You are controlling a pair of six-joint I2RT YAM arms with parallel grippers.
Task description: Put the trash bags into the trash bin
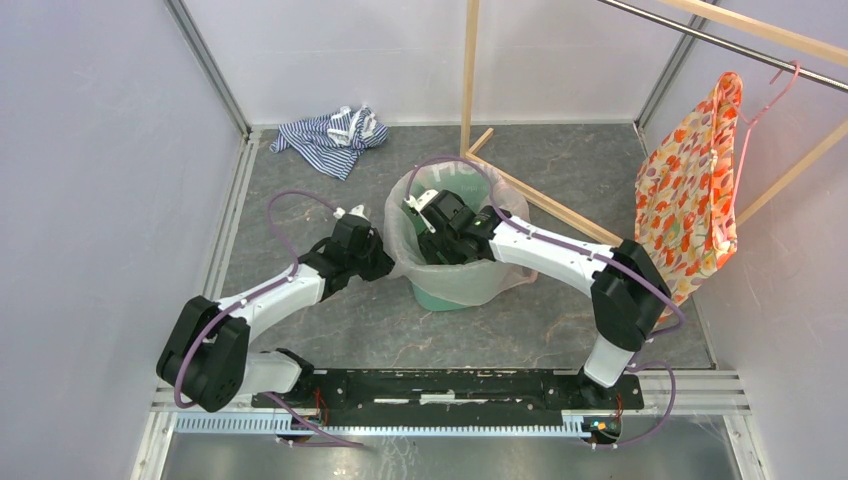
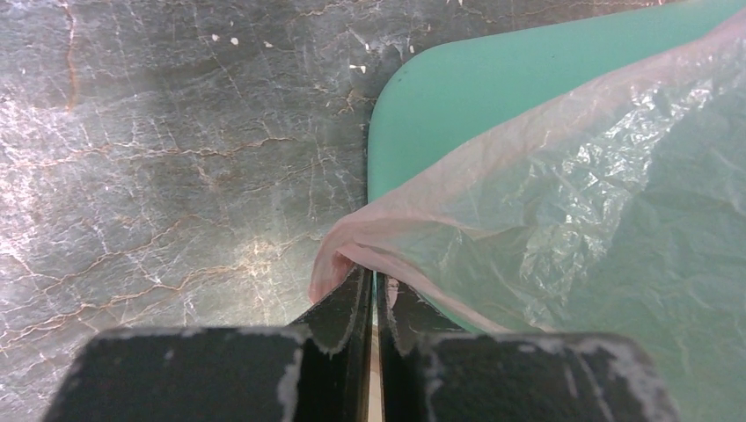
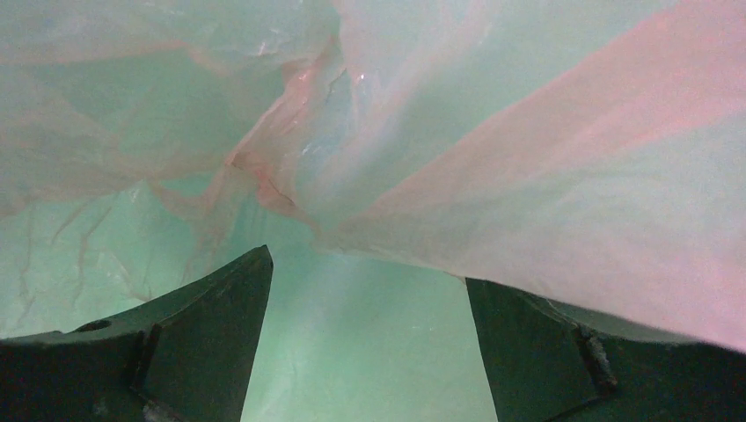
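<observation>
The mint-green trash bin [image 1: 440, 298] stands on the floor between my arms. The pale pink trash bag [image 1: 505, 205] lines it and hangs over its rim. My left gripper [image 1: 388, 258] is at the bin's left side. In the left wrist view the left gripper [image 2: 375, 283] is shut on a bunched pink edge of the bag [image 2: 572, 193], just outside the bin's wall [image 2: 457, 105]. My right gripper [image 1: 425, 222] reaches down inside the bin. Its jaws [image 3: 369, 281] stand wide open with nothing between them, under folds of the bag [image 3: 528, 176], facing the green inner wall [image 3: 369, 360].
A blue-white striped cloth [image 1: 330, 135] lies at the back left. An orange floral garment [image 1: 690, 210] hangs at the right on a pink hanger, from a wooden rack [image 1: 468, 80] whose base bars run just behind the bin. Walls close in both sides.
</observation>
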